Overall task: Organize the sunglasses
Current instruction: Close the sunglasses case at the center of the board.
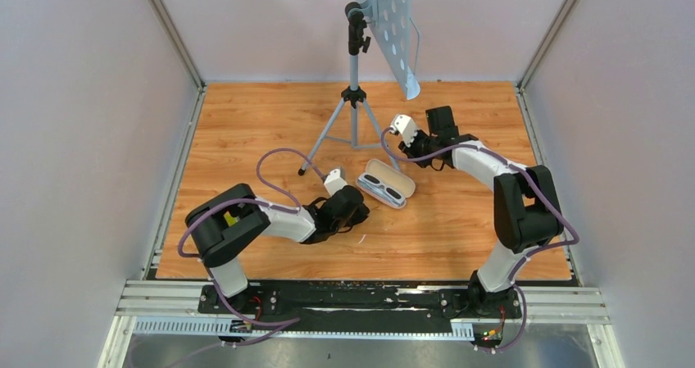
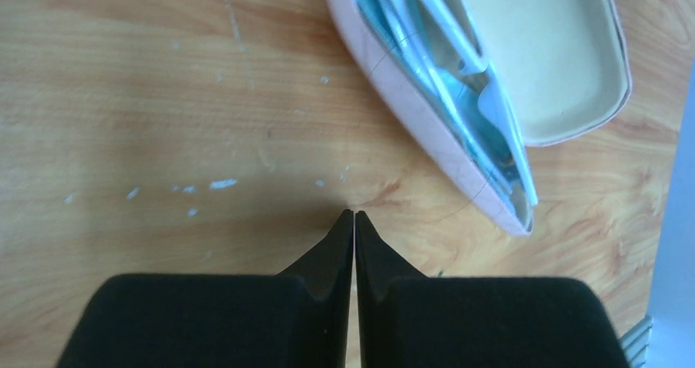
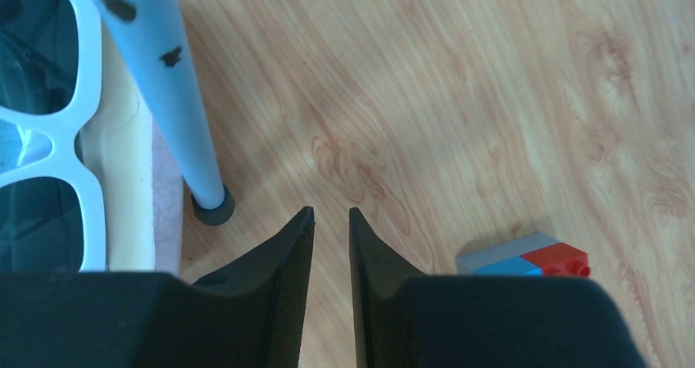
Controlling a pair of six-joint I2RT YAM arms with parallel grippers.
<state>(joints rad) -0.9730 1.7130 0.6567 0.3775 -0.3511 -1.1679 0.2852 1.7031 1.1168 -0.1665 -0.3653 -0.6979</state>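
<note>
The sunglasses (image 1: 385, 191), white frame with dark lenses, lie inside the open pale pink case (image 1: 375, 174) at mid-table. In the left wrist view the case wall (image 2: 410, 114) is at upper right, with the sunglasses' white arms (image 2: 447, 24) and a pale blue cloth edge (image 2: 492, 138) inside. My left gripper (image 1: 354, 207) (image 2: 354, 214) is shut and empty, just left of the case, low over the wood. My right gripper (image 1: 411, 156) (image 3: 330, 212) is nearly shut with a narrow gap, empty, behind and right of the case. The sunglasses' frame (image 3: 49, 138) shows at its left edge.
A tripod (image 1: 354, 97) with a tilted perforated panel (image 1: 385, 24) stands at the back. One pale blue leg (image 3: 156, 56) ends in a foot (image 3: 211, 208) beside the case. A small grey, blue and red brick (image 3: 524, 257) lies right of the right gripper. Walls enclose the table.
</note>
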